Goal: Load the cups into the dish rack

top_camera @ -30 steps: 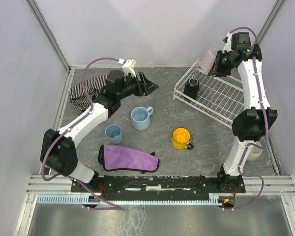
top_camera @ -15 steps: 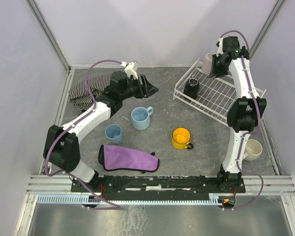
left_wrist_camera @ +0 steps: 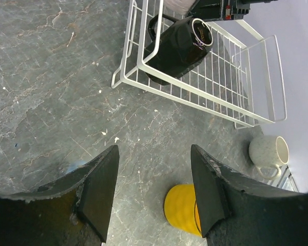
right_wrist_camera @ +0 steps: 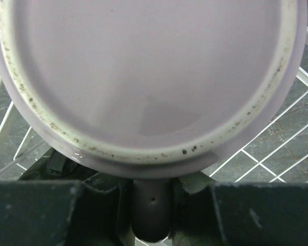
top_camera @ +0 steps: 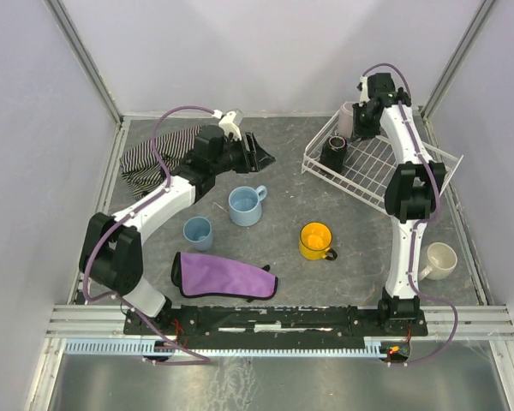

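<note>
**While 1 cup sits racked, 1 is gripped and 4 stand loose**

Of 6 glazed ceramic cups, the black cup (top_camera: 334, 151) sits in the 1 white wire-grid dish rack (top_camera: 373, 171) by the worktop's (top_camera: 283, 184) far right corner. The right gripper (right_wrist_camera: 152, 197), nearly closed, pinches the pale pink cup (top_camera: 348, 118) by its handle over the rack's far-left corner. The left gripper (left_wrist_camera: 154, 189) hangs half open, empty. The light blue mug (top_camera: 244, 205), dusty-blue handleless cup (top_camera: 197, 232) and yellow mug (top_camera: 315, 241) stand mid-worktop, and the speckled cream mug (top_camera: 439, 259) near the right edge

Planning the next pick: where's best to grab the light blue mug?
Probably the rim wall, from above: the light blue mug stands upright, mouth open. Pinch its near-left side; the handle sticks out to the far right.
</note>
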